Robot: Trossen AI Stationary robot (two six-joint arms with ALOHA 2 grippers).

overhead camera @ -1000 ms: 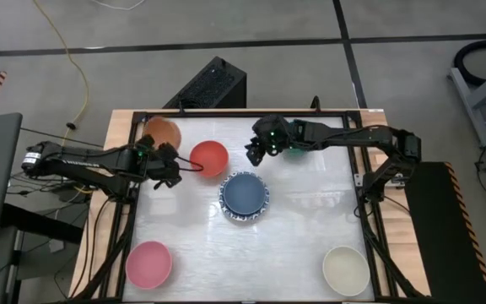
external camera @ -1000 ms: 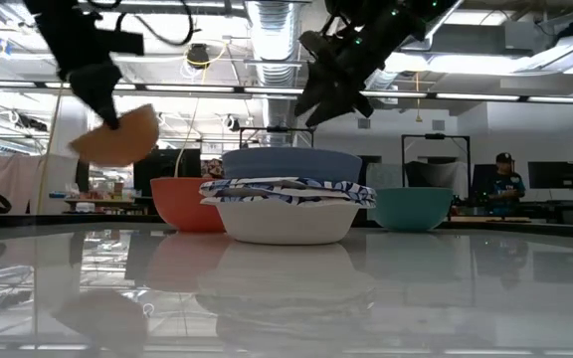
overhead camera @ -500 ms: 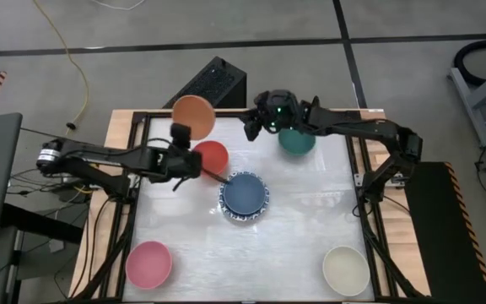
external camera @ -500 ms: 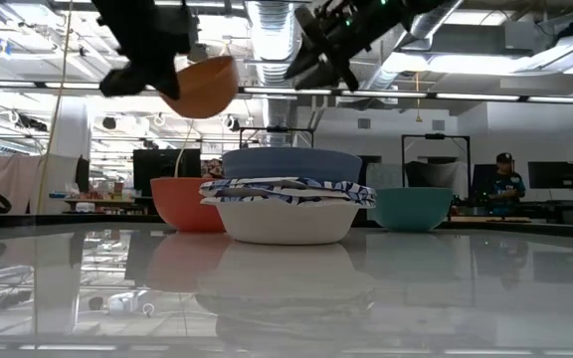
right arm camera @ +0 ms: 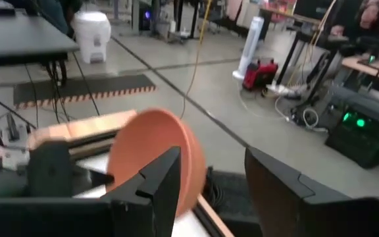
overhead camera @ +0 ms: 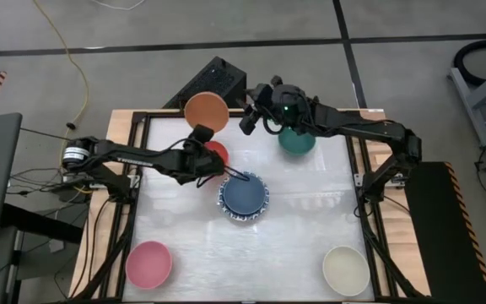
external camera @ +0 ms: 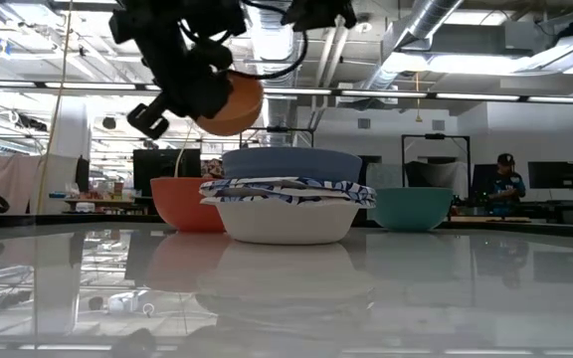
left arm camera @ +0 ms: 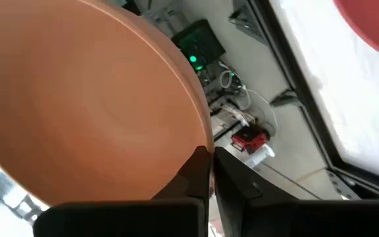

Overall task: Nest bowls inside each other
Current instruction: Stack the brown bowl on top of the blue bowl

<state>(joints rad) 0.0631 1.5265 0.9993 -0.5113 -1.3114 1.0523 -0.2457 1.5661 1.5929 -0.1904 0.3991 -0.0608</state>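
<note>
The left gripper's (overhead camera: 201, 139) jaws are closed on the rim of the orange bowl (overhead camera: 207, 111), which is held in the air near the worktop's (overhead camera: 294, 228) far edge, tipped on edge. The right gripper (overhead camera: 250, 118), jaws open and empty, is seen just beside it. The stacked bowls (overhead camera: 244, 196), blue on top, are set mid-worktop.

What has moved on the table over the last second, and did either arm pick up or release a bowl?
The left end effector stayed shut on the orange bowl and carried it rightward and up, from the table's back left corner toward the stacked bowls. The right end effector, open and empty, drew back off the green bowl. Nothing was released. The red, pink and cream bowls stayed put.
</note>
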